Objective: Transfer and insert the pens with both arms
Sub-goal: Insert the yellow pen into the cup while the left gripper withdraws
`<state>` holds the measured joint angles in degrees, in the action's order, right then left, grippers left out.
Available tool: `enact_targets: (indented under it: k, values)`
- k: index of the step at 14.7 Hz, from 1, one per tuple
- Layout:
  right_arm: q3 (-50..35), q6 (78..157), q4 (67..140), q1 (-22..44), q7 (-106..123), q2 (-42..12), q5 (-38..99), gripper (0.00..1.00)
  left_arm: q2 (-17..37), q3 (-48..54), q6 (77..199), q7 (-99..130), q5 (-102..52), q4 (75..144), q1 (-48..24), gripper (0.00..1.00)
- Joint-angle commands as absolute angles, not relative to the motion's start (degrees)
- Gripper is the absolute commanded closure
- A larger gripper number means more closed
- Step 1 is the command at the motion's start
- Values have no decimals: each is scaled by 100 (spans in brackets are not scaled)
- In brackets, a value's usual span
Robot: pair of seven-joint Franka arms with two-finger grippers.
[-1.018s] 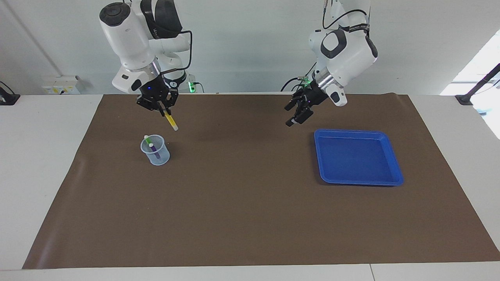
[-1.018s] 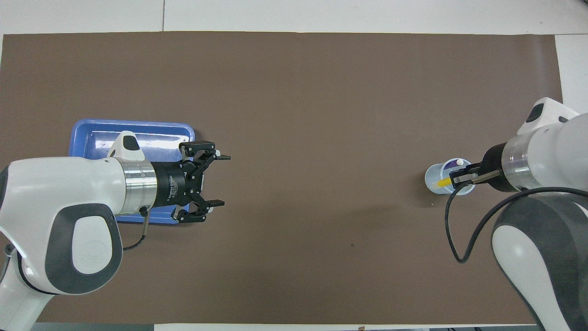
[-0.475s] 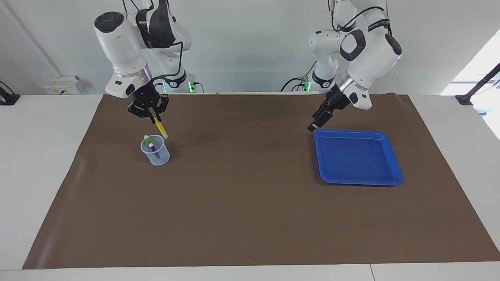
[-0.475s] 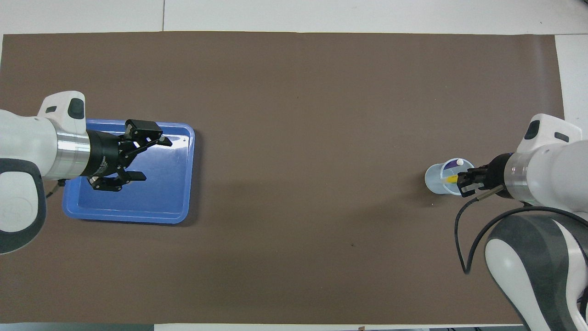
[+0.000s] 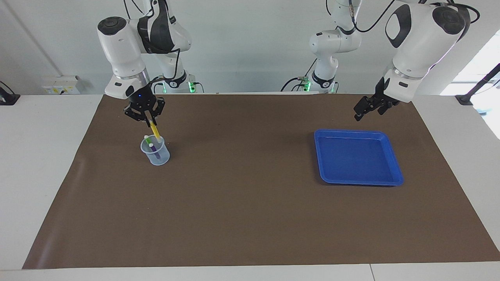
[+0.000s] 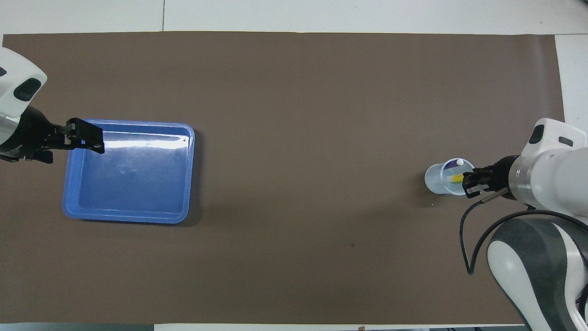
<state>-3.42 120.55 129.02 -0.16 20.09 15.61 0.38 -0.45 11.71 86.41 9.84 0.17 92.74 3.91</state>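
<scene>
A: Facing view first: the right gripper (image 5: 147,115) is pinched on the yellow pen (image 5: 155,130), which hangs tilted, its lower end at the mouth of the clear cup (image 5: 155,150). The green pen (image 5: 148,139) and the purple pen (image 5: 154,148) stand inside the cup, pale tips up.

B: And the other arm?

A: The left gripper (image 5: 369,106) hangs over the brown mat (image 5: 250,203) near the blue tray (image 5: 357,157), toward the left arm's end of the table. It carries nothing and is moving; I cannot tell how its fingers stand.

B: What might go wrong?

A: The pen leans. In my judgement its tip could catch the rim or knock the two pens inside, and the light cup could tip or slide.

B: Overhead view?

A: The right gripper (image 6: 473,183) covers the cup's (image 6: 448,177) edge, with a short stretch of the yellow pen (image 6: 456,178) showing over the opening. One pale tip shows by the rim. The left gripper (image 6: 82,140) sits over a corner of the tray (image 6: 131,214), which holds no pens.

B: So letting go too soon is the risk?

A: Likely; a pen released off-centre could fall onto the mat.
</scene>
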Motion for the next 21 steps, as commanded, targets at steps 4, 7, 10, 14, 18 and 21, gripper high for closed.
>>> enact_targets:
  k: [4,7,10,14,18,21]
  values:
    - [-194,12331,13166,-79,2110,1495,-62,100,-236,529,8146,-194,229,9253,-235,0]
    - [-193,12550,13166,-79,2074,1293,-44,100,-141,369,8630,-36,141,9255,-351,0]
    - [-193,12787,13166,-79,2065,1064,26,100,70,369,8640,501,-325,8983,-343,0]
    - [-193,13034,13166,-79,2057,844,44,100,211,448,8727,387,-79,9018,-404,0]
    - [-193,13078,13166,-79,2057,721,44,100,351,387,8683,62,53,8912,-360,0]
    - [-193,13166,13166,-70,2057,686,44,100,238,396,8745,114,18,8964,-325,0]
